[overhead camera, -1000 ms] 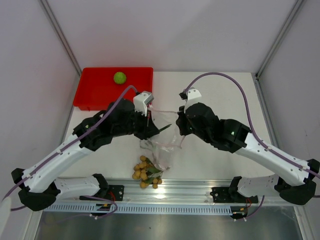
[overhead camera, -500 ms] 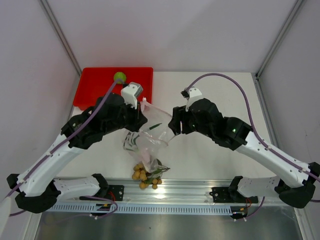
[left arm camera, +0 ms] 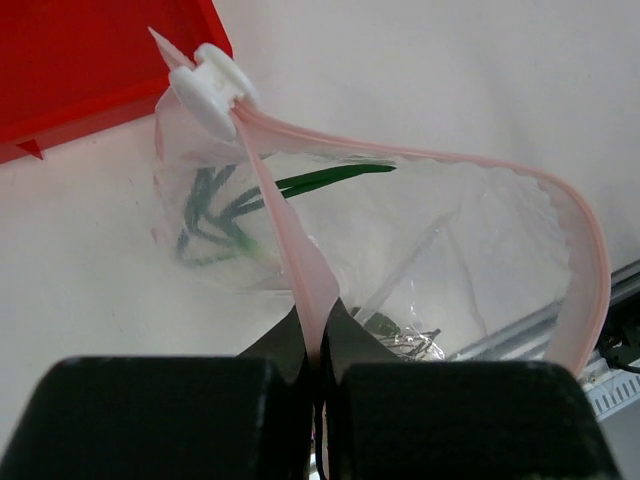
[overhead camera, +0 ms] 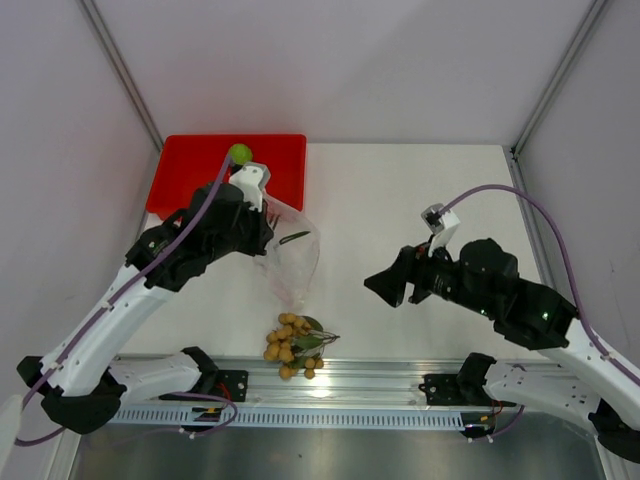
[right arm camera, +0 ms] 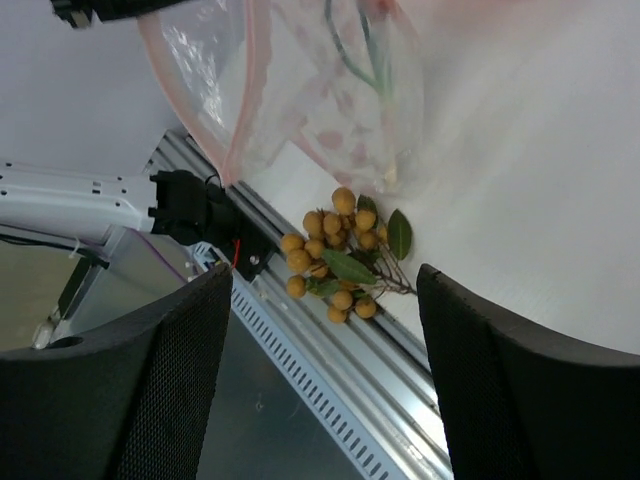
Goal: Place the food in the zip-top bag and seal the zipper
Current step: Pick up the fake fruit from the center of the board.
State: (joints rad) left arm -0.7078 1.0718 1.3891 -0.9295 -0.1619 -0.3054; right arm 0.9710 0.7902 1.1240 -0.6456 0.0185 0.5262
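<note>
1. While your left gripper (left arm camera: pixel 318 345) pinches the pinkish zipper strip (left arm camera: pixel 290 245) of the clear crinkly plastic bag (overhead camera: pixel 292 262) at centre-left, your right gripper (overhead camera: pixel 385 287) gapes wide, centre-right.
2. At bottom centre lies the tan-brown fruit bunch (overhead camera: pixel 290 345); the round lime-green fruit (overhead camera: pixel 239 154) sits upper left.

The left arm stretches forward from its base, elbow bent, the left tool (overhead camera: pixel 266 222) clamped tight on the zipper (left arm camera: pixel 293 250) of the zip-top bag (overhead camera: pixel 292 260). Right of the bag and well apart, the right arm hovers high, the right tool (overhead camera: pixel 385 288) aimed at it, jaws spread wide.
</note>
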